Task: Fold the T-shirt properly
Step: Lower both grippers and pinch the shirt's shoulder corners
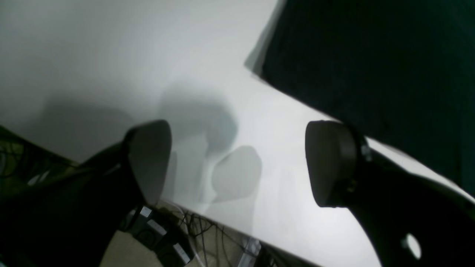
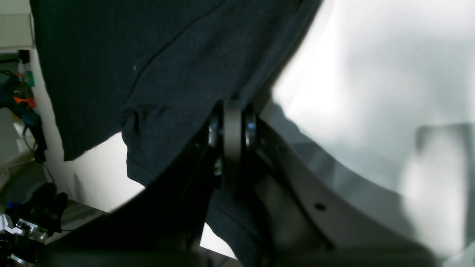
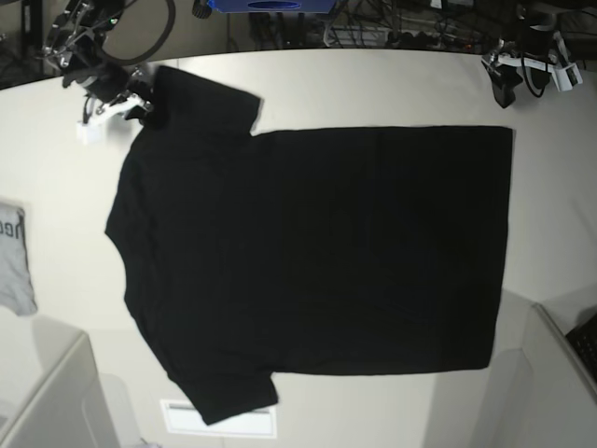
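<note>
The black T-shirt [image 3: 317, 252] lies spread flat on the white table [image 3: 392, 89], collar toward the left and hem toward the right. My right gripper [image 3: 140, 101] is at the far left sleeve. In the right wrist view its pads [image 2: 233, 122] are pressed together at the sleeve's edge, with dark cloth [image 2: 148, 74] bunched around and below them. My left gripper [image 3: 506, 93] hovers just beyond the far right hem corner. Its fingers [image 1: 148, 159] stand wide apart over bare table with nothing between them, and the T-shirt [image 1: 371, 74] lies a little ahead of them.
A light grey garment [image 3: 14, 257] lies at the table's left edge. A white label [image 3: 219, 418] sits by the near sleeve. The table edge [image 1: 230, 230] runs close under the left gripper, with cables below.
</note>
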Robot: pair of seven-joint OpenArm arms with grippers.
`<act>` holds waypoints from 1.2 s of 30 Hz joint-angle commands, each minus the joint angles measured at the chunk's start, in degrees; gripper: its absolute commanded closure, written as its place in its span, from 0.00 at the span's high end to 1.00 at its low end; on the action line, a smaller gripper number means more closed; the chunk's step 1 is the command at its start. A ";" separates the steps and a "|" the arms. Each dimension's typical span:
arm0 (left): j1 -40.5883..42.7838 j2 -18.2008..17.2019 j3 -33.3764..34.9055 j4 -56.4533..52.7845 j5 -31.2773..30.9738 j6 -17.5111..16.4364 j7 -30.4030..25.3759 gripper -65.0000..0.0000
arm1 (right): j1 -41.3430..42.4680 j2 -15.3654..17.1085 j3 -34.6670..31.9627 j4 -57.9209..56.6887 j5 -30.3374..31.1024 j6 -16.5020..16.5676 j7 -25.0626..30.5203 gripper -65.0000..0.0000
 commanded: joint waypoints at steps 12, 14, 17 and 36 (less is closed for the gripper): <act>-15.40 1.43 -11.23 -3.90 -0.80 -0.25 20.33 0.83 | -1.06 -0.04 -0.16 -0.68 -5.93 -1.00 -3.04 0.00; -16.63 1.34 -10.79 -3.90 -0.45 -0.16 20.42 0.83 | -1.06 -0.04 -0.16 -0.59 -5.93 -1.00 -3.04 0.00; -18.12 1.34 -9.91 -3.90 -0.45 -0.08 20.51 0.83 | -1.06 -0.04 -0.16 -0.59 -5.93 -1.00 -3.04 0.00; -21.11 1.25 -2.17 -12.07 -0.36 0.01 20.51 0.82 | -0.71 -0.04 -0.07 -0.59 -5.93 -1.00 -3.04 0.00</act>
